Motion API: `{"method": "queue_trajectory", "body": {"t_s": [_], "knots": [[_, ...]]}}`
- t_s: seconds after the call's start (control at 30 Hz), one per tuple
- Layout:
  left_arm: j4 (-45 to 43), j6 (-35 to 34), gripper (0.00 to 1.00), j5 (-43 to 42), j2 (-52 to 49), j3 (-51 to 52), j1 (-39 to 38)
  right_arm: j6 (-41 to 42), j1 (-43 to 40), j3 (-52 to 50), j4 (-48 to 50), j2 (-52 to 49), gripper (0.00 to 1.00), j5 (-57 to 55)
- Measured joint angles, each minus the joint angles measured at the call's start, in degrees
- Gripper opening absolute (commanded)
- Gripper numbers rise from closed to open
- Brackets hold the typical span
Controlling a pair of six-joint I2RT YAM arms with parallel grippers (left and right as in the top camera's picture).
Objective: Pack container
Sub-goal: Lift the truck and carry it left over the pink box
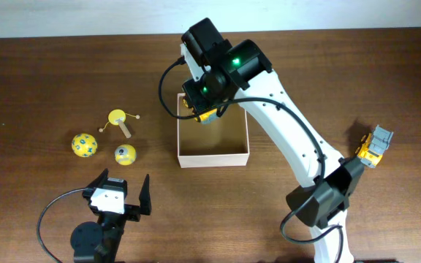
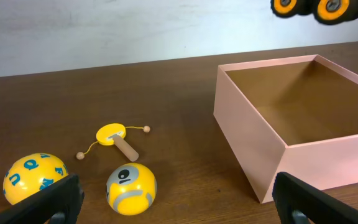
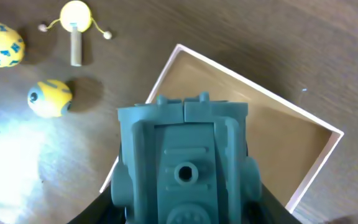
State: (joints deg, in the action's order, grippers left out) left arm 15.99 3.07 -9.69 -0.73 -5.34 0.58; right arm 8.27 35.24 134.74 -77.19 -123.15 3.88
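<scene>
Grey toy truck (image 3: 185,168) fills the right wrist view, gripped by the right hand (image 1: 205,109) above the container (image 1: 214,158) mid-surface (image 1: 50,73). The left wrist view catches its orange wheels (image 2: 316,7). The left hand (image 1: 123,181) gapes open.

Two toy vehicles: the held vehicle (image 3: 182,162), grey-green underneath with orange wheels, is clamped between the fingers of the right gripper (image 1: 205,111); the loose vehicle (image 1: 373,144), yellow and grey, lies well apart from that gripper, off to its right

One container (image 1: 214,158), below the right gripper

Two yellow balls: the lettered ball (image 1: 84,145) and the striped ball (image 1: 125,154), both just ahead of the wide-spread fingers of the left gripper (image 1: 125,179)

One rattle drum (image 1: 118,118), yellow with two beads on strings, lying beyond the balls as seen from the left gripper
</scene>
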Motion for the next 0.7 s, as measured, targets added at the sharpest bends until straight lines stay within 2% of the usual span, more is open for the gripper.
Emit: {"method": "queue_trajectory", "body": {"t_s": [0.7], "knots": [[0.0,0.0,0.99,0.0,0.0,0.0,0.0,10.8,0.0,0.0,3.1,-13.2,0.4,-2.2]]}}
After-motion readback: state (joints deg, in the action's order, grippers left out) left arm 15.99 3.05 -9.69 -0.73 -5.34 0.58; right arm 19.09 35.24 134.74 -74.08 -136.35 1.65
